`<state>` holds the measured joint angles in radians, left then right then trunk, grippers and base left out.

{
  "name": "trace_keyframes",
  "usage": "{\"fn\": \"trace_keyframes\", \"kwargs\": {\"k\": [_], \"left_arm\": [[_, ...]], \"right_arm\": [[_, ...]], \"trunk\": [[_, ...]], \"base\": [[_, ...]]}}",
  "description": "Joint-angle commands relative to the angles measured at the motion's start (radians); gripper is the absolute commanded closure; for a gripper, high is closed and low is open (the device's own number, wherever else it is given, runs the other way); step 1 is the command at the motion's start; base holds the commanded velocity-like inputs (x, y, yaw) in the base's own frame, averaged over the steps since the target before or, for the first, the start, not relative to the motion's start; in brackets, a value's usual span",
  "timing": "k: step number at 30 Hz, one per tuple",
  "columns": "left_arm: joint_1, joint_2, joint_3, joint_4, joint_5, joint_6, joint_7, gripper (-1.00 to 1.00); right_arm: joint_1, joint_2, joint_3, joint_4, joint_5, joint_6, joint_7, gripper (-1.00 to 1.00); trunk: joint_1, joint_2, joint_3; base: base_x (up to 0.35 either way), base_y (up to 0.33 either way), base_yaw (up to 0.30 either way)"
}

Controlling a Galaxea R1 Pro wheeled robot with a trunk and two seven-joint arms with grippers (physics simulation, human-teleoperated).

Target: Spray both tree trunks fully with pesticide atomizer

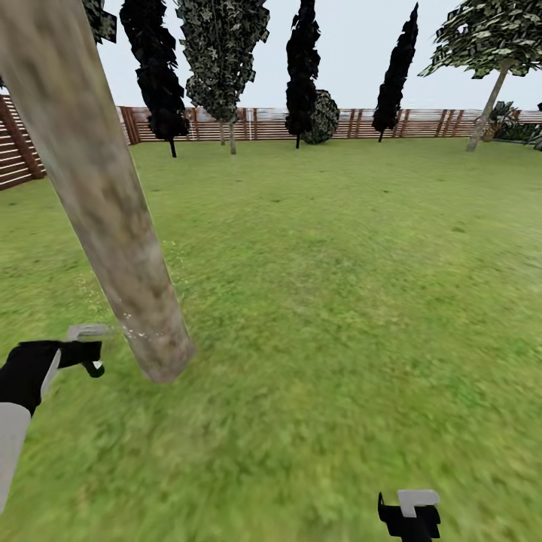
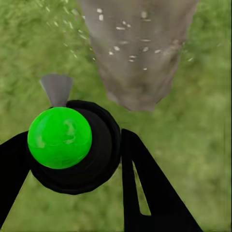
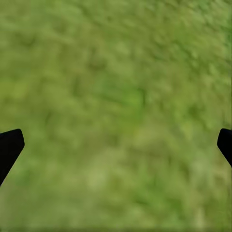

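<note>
The pesticide atomizer [image 2: 72, 147] is seen in the left wrist view as a round black body with a bright green cap, clamped between the two black fingers of the left gripper [image 2: 72, 159] — the jaws are closed on it. A grey, fan-shaped nozzle [image 2: 56, 88] projects from the bottle toward the base of the tree trunk [image 2: 137, 53]. Pale specks are scattered on the lower trunk and on the grass just beside it.

In the head view the left gripper [image 1: 79, 352] is held low at the left, near the foot of the thick, pale mottled trunk [image 1: 113, 218], which leans across the upper left of the frame. The nozzle [image 1: 89, 330] is pointed at the trunk and lies just short of it; whether it touches cannot be told.

The right gripper [image 1: 410, 516] is seen at the lower edge of the head view, well apart from the trunk. In the right wrist view its black fingertips [image 3: 9, 147] sit at opposite edges over blurred green floor [image 3: 116, 111] — jaws spread wide, nothing held.

A second pale-trunked tree [image 1: 493, 64] stands at the far right, near the brown slatted fence [image 1: 421, 123]. Dark cypress-like trees [image 1: 302, 68] are lined up along the fence.
</note>
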<state>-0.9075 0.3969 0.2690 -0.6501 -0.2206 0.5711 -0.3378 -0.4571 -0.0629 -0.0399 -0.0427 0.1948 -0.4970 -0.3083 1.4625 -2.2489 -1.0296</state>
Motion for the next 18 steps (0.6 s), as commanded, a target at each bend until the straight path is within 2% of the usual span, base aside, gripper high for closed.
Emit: {"fn": "trace_keyframes", "kwargs": {"k": [1, 3, 5, 7, 12, 15, 18], "left_arm": [[-0.003, 0.006, -0.029, -0.001, -0.021, 0.002, -0.078, 1.00], [-0.008, 0.004, -0.079, -0.002, -0.042, 0.006, -0.105, 1.00], [-0.010, 0.007, -0.099, -0.003, -0.048, 0.007, -0.114, 1.00], [-0.009, 0.008, -0.103, -0.003, -0.050, 0.007, -0.116, 1.00], [-0.005, 0.006, -0.102, -0.003, -0.049, 0.000, -0.115, 1.00], [-0.009, 0.009, -0.099, -0.004, -0.050, 0.000, -0.116, 1.00], [-0.006, 0.032, -0.095, -0.043, -0.054, 0.006, -0.115, 1.00]], "right_arm": [[0.000, 0.000, 0.000, 0.000, 0.000, 0.000, 0.000, -1.00], [0.000, 0.000, 0.000, 0.000, 0.000, 0.000, 0.000, -1.00], [0.000, 0.000, 0.000, 0.000, 0.000, 0.000, 0.000, -1.00], [0.000, 0.000, 0.000, 0.000, 0.000, 0.000, 0.000, -1.00], [0.000, 0.000, 0.000, 0.000, 0.000, 0.000, 0.000, -1.00], [0.000, 0.000, 0.000, 0.000, 0.000, 0.000, 0.000, -1.00], [0.000, 0.000, 0.000, 0.000, 0.000, 0.000, 0.000, -1.00]], "trunk": [[0.000, 0.000, 0.000], [0.000, 0.000, 0.000], [0.000, 0.000, 0.000], [0.000, 0.000, 0.000], [0.000, 0.000, 0.000], [0.000, 0.000, 0.000], [0.000, 0.000, 0.000]], "base": [[0.000, 0.000, 0.000], [0.000, 0.000, 0.000], [0.000, 0.000, 0.000], [0.049, 0.000, 0.000], [0.278, 0.000, 0.000], [0.074, 0.000, 0.000], [0.006, 0.000, 0.075]]}}
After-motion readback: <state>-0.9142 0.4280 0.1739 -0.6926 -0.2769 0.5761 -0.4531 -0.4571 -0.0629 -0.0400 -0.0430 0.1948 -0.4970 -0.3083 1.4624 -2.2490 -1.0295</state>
